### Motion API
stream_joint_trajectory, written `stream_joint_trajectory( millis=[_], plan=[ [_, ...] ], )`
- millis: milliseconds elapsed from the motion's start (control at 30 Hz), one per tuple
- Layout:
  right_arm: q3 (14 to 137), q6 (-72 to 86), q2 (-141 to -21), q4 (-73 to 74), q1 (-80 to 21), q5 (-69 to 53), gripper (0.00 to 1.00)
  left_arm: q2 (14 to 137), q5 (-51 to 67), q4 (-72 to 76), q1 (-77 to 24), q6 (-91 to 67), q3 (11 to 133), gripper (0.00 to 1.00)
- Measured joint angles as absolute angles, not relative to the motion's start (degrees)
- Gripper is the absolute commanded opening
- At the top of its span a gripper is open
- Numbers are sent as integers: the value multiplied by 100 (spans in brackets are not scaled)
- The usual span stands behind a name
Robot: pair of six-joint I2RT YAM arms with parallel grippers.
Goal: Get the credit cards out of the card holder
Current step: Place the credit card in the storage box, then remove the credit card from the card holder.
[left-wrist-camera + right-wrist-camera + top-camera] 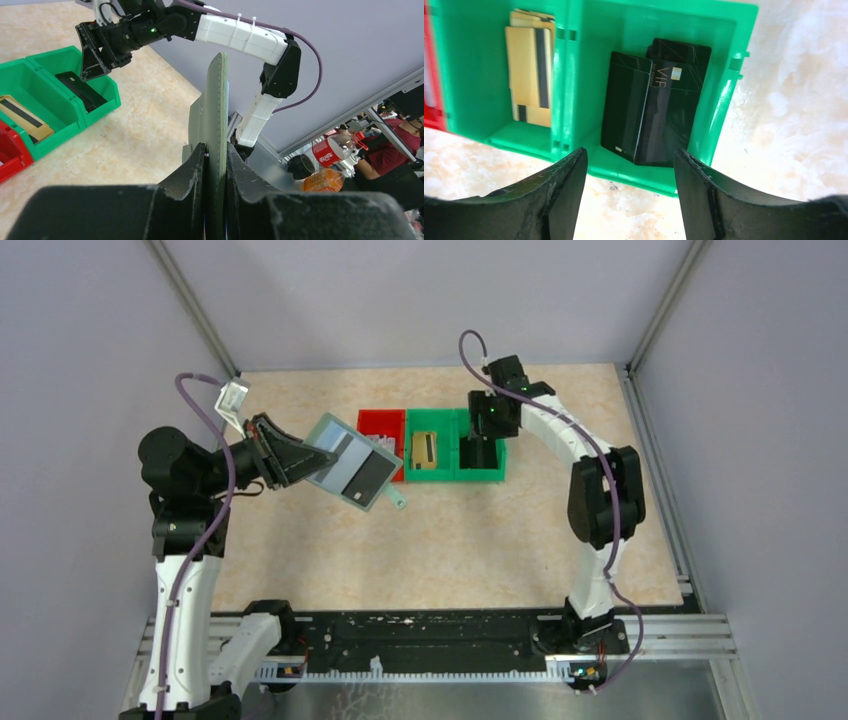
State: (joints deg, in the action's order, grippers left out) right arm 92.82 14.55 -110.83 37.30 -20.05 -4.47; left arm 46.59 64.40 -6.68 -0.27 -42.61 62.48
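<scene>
Card holder held open over the tabletop, with the bins just beyond it.

At centre left of the frame the left fingers (292,462) clamp one edge of the grey-green card holder (335,445), which is spread open over the beige tabletop (440,540) with its pale inside facing up. A dark card (372,478) sits in its lower-right half and a small tab (397,500) sticks out below. Just right of it stand a red bin (380,425) and two joined green bins (448,476), the nearer one holding a gold card (425,450). The right fingers (481,436) hang over the rightmost bin, their spread unclear.
</scene>
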Motion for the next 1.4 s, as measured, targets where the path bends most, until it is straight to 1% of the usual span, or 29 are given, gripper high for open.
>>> stream_joint_trajectory(
  millis=[100, 133, 167, 267, 400, 467, 667, 800, 833, 900, 933, 1033, 1100, 1167, 1233, 1267, 1300, 1367, 1400],
  plan=[
    [9282, 1481, -10720, 3739, -2010, -458, 72, 4654, 6475, -558, -27, -4318, 6250, 5],
    [9297, 1503, -10523, 3734, -2012, -563, 75, 4652, 6482, -521, -27, -4344, 6250, 5],
    [9319, 1522, -10300, 3693, -2012, -757, 81, 4650, 6493, -497, -27, -4357, 6250, 5],
    [9421, 1658, -9526, 3262, -2038, -1741, 89, 4650, 6558, -432, -27, -4410, 6250, 5],
    [9614, 1774, -8650, 2421, -2410, -3105, 90, 4650, 6722, -325, -27, -4434, 6239, 10],
    [9771, 1776, -8350, 1986, -2899, -3896, 91, 4644, 6917, -145, -27, -4460, 6178, 12],
    [9791, 1544, -8263, 1688, -4099, -5225, 95, 4646, 7432, -34, -27, -4342, 6084, 12],
    [9782, 1411, -8512, 1721, -4567, -5594, 95, 4718, 7765, -333, -27, -3946, 6084, 12],
    [9784, 1365, -8591, 1750, -4654, -5640, 93, 4727, 7837, -414, -27, -3850, 6084, 12],
    [9800, 1280, -8750, 1837, -4794, -5695, 86, 4772, 7955, -558, -27, -3699, 6082, 12],
    [9804, 1227, -8833, 1900, -4862, -5712, 80, 4788, 7992, -613, -27, -3638, 6082, 12],
    [9854, 1133, -9056, 2104, -5022, -5776, 66, 4788, 8112, -711, -27, -3479, 6082, 12],
    [9950, 1063, -9209, 2206, -5107, -5811, 57, 4781, 8193, -786, -27, -3376, 6084, 14],
    [10027, 1009, -9317, 2329, -5181, -5824, 40, 4783, 8252, -891, -27, -3251, 6084, 18],
    [10086, 967, -9376, 2392, -5238, -5826, 17, 4783, 8311, -1007, -27, -3122, 6086, 22],
    [10121, 969, -9395, 2412, -5251, -5824, 7, 4781, 8333, -1063, -27, -3063, 6090, 30],
    [10136, 937, -9402, 2410, -5256, -5830, 0, 4781, 8355, -1118, -27, -2987, 6095, 46],
    [10138, 915, -9402, 2445, -5260, -5721, 0, 4772, 8379, -1229, -27, -2884, 6130, 69],
    [10130, 917, -9404, 2480, -5245, -5664, 0, 4764, 8403, -1288, -27, -2832, 6160, 88]
  ],
)
